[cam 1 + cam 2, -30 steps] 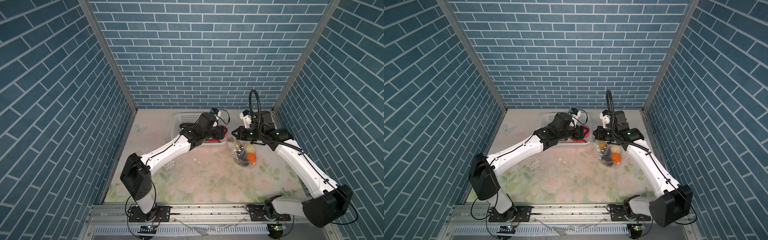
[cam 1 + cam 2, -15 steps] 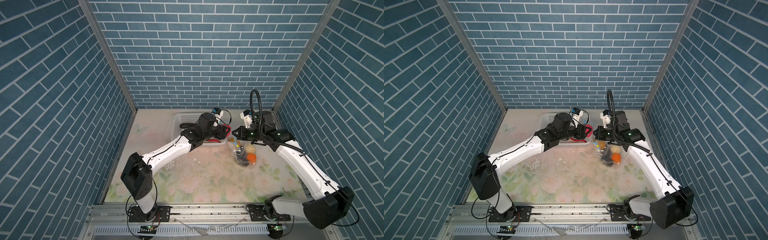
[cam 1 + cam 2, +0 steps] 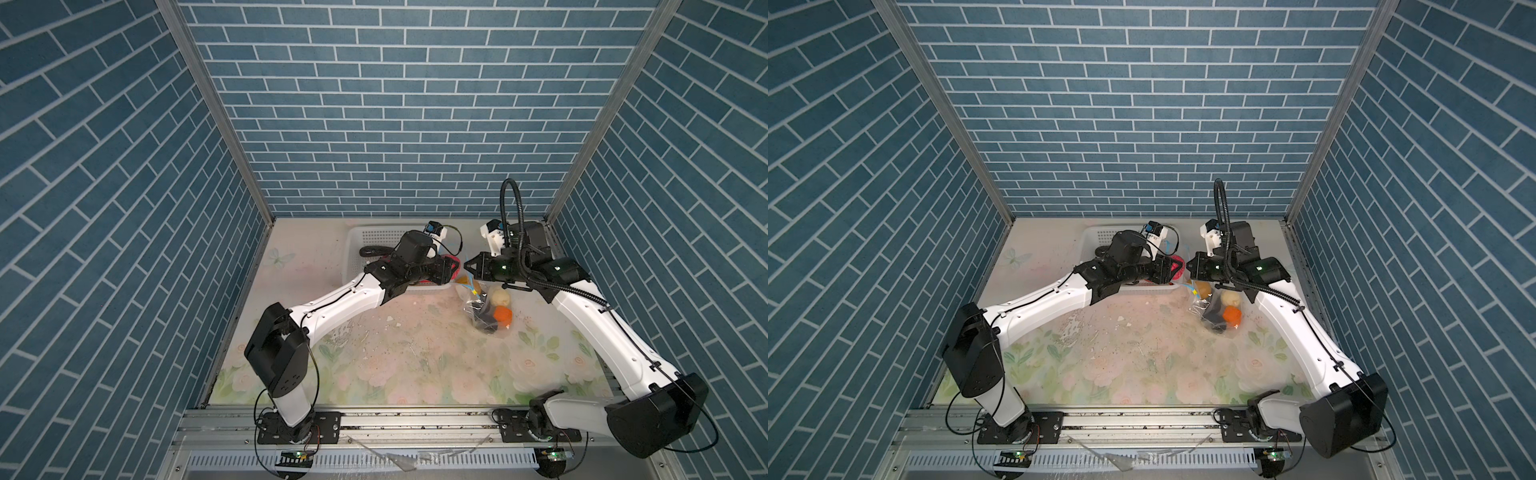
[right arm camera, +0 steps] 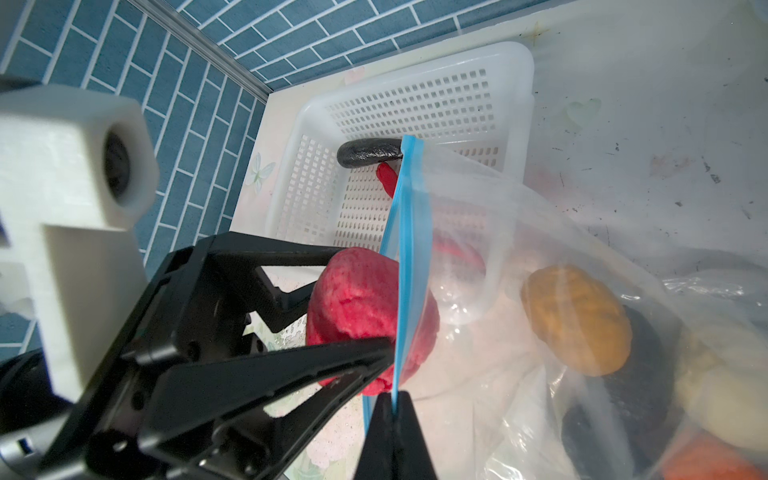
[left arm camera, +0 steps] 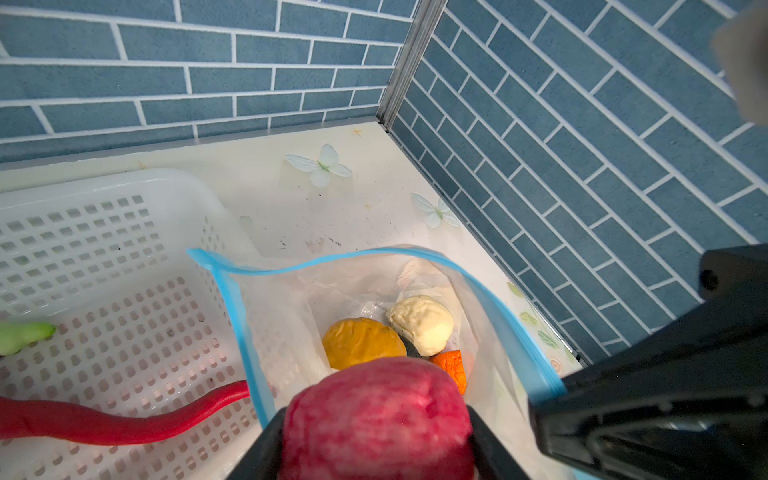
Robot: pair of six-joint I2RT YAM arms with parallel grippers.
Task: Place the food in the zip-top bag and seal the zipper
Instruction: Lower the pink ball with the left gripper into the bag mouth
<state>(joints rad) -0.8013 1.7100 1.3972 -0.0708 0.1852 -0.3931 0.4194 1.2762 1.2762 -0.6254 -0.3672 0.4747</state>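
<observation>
With left tool (image 3: 448, 266) clamped on pink piece (image 5: 378, 415) and right tool (image 4: 391, 405) pinched shut on zipper (image 4: 405, 249), hovered at zip-top bag (image 5: 282, 316) mouth mid-loading; likely needed easing inside, then release.

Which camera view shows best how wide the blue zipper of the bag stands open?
The left wrist view: the zipper forms a wide loop, with food inside the zip-top bag. The right wrist view shows it edge-on, pinched by the right claw. In both top views it is too small to judge.
</observation>
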